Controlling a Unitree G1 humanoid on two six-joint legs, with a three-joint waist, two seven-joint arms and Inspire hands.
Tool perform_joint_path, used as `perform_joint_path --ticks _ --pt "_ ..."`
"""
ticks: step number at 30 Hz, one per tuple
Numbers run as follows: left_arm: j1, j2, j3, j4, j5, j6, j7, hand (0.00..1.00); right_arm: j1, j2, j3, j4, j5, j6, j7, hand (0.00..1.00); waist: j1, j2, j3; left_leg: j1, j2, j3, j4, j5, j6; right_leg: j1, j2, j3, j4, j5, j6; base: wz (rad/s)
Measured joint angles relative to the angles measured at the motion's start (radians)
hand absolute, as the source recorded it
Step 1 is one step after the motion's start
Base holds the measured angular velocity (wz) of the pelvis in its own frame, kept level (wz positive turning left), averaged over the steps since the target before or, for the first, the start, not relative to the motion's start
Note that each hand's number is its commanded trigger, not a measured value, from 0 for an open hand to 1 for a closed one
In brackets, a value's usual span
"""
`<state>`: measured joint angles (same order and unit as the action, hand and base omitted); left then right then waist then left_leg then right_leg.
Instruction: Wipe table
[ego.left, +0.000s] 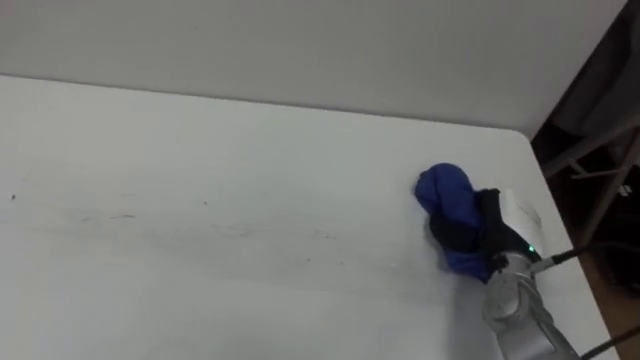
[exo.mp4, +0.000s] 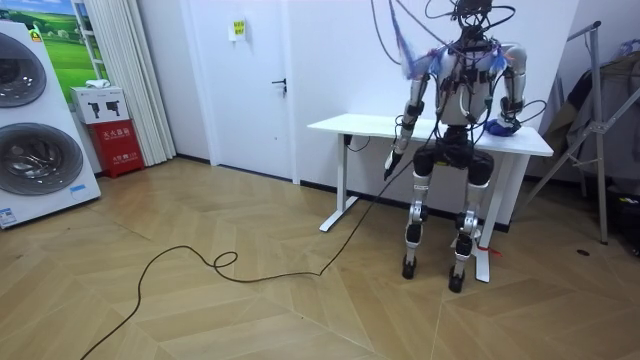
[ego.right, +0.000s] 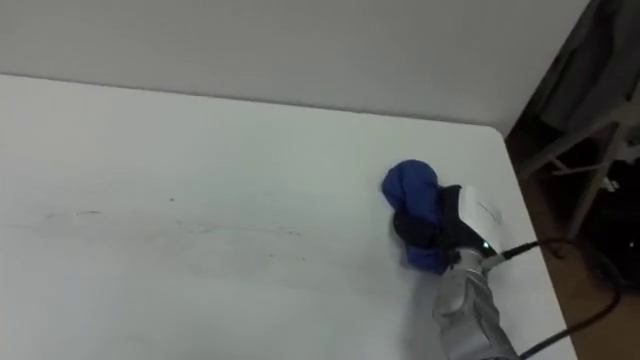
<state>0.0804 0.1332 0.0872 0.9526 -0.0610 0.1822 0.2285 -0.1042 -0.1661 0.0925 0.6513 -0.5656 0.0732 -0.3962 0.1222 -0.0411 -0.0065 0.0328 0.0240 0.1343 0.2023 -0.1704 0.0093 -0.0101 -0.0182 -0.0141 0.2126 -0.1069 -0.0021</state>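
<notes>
My right hand (ego.left: 482, 228) is curled round the blue cloth (ego.left: 445, 193), which bunches out ahead of my fingers and under my palm (down on the white table (ego.left: 200, 200)). The cloth hides my fingertips. My left hand (exo.mp4: 391, 160) hangs low, too small to read.

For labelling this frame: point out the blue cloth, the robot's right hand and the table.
blue cloth (ego.left: 446, 192), left eye view, on its bunched upper lobe.
right hand (ego.left: 487, 228), left eye view, on the dark fingers curled round the cloth.
table (ego.left: 200, 180), left eye view, on bare white top.
</notes>
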Motion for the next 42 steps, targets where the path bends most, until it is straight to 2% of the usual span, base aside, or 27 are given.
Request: perform_joint_path --ticks 1,4,8,10,14,16,17,19,20,21,22,24,26,31,34,36,42 --pt "0.002 0.001 0.008 0.0 0.014 0.0 0.002 0.0 0.005 -0.001 -0.001 -0.001 0.001 -0.009 -0.004 1.0 -0.009 -0.001 0.0007 -0.006 -0.001 -0.01 0.0 0.005 0.003 0.009 -0.005 -0.022 -0.012 0.002 0.0 0.22" --pt "0.009 0.002 0.007 -0.008 0.033 0.0 0.003 0.0 0.016 0.0 -0.007 -0.01 0.002 -0.009 -0.005 1.0 -0.014 -0.003 -0.0006 -0.005 -0.005 -0.031 0.0 0.006 -0.001 0.02 -0.009 -0.044 -0.027 0.001 0.001 0.24" --pt "0.013 0.005 -0.035 -0.011 0.026 0.0 0.007 0.0 0.021 0.003 0.009 -0.046 0.002 0.024 0.011 1.0 0.0 -0.002 -0.001 -0.003 -0.005 -0.04 0.0 0.008 -0.004 0.025 -0.01 -0.056 -0.028 -0.002 0.003 0.05" --pt "0.005 -0.004 -0.054 -0.011 0.026 0.0 0.007 0.0 0.022 0.009 0.051 -0.126 -0.004 0.09 0.053 1.0 0.027 -0.001 -0.0016 -0.012 0.001 -0.029 -0.002 0.009 -0.006 0.004 -0.002 -0.041 -0.026 0.003 -0.004 -0.23" --pt "-0.009 -0.002 -0.103 -0.014 0.026 0.0 0.007 0.0 -0.007 0.019 0.192 -0.236 -0.075 0.164 0.134 1.0 0.069 0.001 -0.0007 -0.027 0.009 -0.028 -0.012 0.014 -0.011 -0.021 0.005 -0.057 -0.025 0.01 -0.016 -0.13" --pt "-0.009 -0.006 -0.114 -0.036 0.034 0.001 0.004 0.0 -0.045 0.039 0.277 -0.28 -0.169 0.181 0.209 1.0 0.089 0.003 0.0012 -0.04 0.012 -0.032 -0.017 0.022 -0.016 -0.034 0.006 -0.078 -0.025 0.014 -0.021 0.03" --pt "-0.009 -0.007 -0.114 -0.039 0.034 0.001 0.002 0.0 -0.054 0.043 0.29 -0.284 -0.19 0.183 0.226 1.0 0.098 0.005 0.0023 -0.04 0.013 -0.032 -0.018 0.024 -0.016 -0.034 0.006 -0.082 -0.026 0.015 -0.022 0.09" --pt "-0.008 -0.008 -0.114 -0.057 0.042 0.001 -0.005 0.0 -0.077 0.054 0.334 -0.307 -0.237 0.19 0.287 1.0 0.127 0.014 0.0125 -0.041 0.015 -0.042 -0.023 0.025 -0.019 -0.032 0.005 -0.099 -0.028 0.014 -0.025 0.07" --pt "-0.007 -0.007 -0.113 -0.062 0.045 0.001 -0.005 0.0 -0.077 0.054 0.343 -0.314 -0.246 0.19 0.298 1.0 0.134 0.015 0.0135 -0.041 0.015 -0.044 -0.023 0.025 -0.019 -0.032 0.005 -0.1 -0.029 0.013 -0.025 0.08" --pt "0.0 -0.005 -0.112 -0.074 0.045 0.0 -0.004 0.0 -0.081 0.057 0.356 -0.319 -0.26 0.19 0.314 0.87 0.137 0.014 0.0151 -0.043 0.015 -0.049 -0.023 0.024 -0.023 -0.032 0.005 -0.103 -0.029 0.011 -0.027 0.08" --pt "0.003 -0.002 -0.113 -0.077 0.045 -0.001 -0.005 0.0 -0.087 0.06 0.36 -0.32 -0.26 0.189 0.329 0.6 0.145 0.014 0.0181 -0.043 0.015 -0.053 -0.023 0.023 -0.025 -0.033 0.005 -0.104 -0.028 0.006 -0.028 0.09" --pt "0.003 0.0 -0.113 -0.077 0.046 -0.005 -0.005 0.0 -0.088 0.062 0.36 -0.32 -0.254 0.186 0.335 0.31 0.156 0.007 0.0183 -0.044 0.015 -0.055 -0.024 0.024 -0.026 -0.033 0.005 -0.109 -0.027 0.005 -0.029 0.04" --pt "0.004 0.0 -0.117 -0.077 0.046 -0.013 -0.006 0.0 -0.089 0.057 0.36 -0.32 -0.255 0.179 0.342 0.09 0.156 0.001 0.0175 -0.047 0.015 -0.056 -0.023 0.025 -0.028 -0.033 0.005 -0.116 -0.028 0.005 -0.03 0.06" --pt "0.006 0.0 -0.122 -0.082 0.059 -0.033 -0.003 0.0 -0.068 0.04 0.36 -0.33 -0.255 0.166 0.348 0.0 0.15 -0.011 0.0095 -0.056 0.016 -0.062 -0.019 0.025 -0.028 -0.036 0.005 -0.125 -0.026 0.006 -0.031 0.02" --pt "0.004 0.0 -0.126 -0.083 0.076 -0.042 -0.003 0.0 -0.058 0.04 0.36 -0.331 -0.253 0.166 0.349 0.0 0.149 -0.015 0.0086 -0.054 0.016 -0.064 -0.018 0.025 -0.028 -0.031 0.005 -0.126 -0.028 0.006 -0.031 0.03" --pt "0.008 0.004 -0.125 -0.083 0.085 -0.044 -0.003 0.0 -0.05 0.035 0.358 -0.341 -0.255 0.162 0.361 0.0 0.129 -0.016 0.0093 -0.056 0.014 -0.076 -0.013 0.025 -0.028 -0.018 0.005 -0.131 -0.03 0.006 -0.031 0.13" --pt "0.01 0.001 -0.125 -0.09 0.098 -0.044 -0.002 0.0 -0.014 0.005 0.355 -0.375 -0.26 0.12 0.365 0.0 0.122 -0.015 0.0097 -0.048 0.015 -0.074 -0.016 0.025 -0.029 -0.014 0.006 -0.127 -0.043 0.005 -0.03 0.02"
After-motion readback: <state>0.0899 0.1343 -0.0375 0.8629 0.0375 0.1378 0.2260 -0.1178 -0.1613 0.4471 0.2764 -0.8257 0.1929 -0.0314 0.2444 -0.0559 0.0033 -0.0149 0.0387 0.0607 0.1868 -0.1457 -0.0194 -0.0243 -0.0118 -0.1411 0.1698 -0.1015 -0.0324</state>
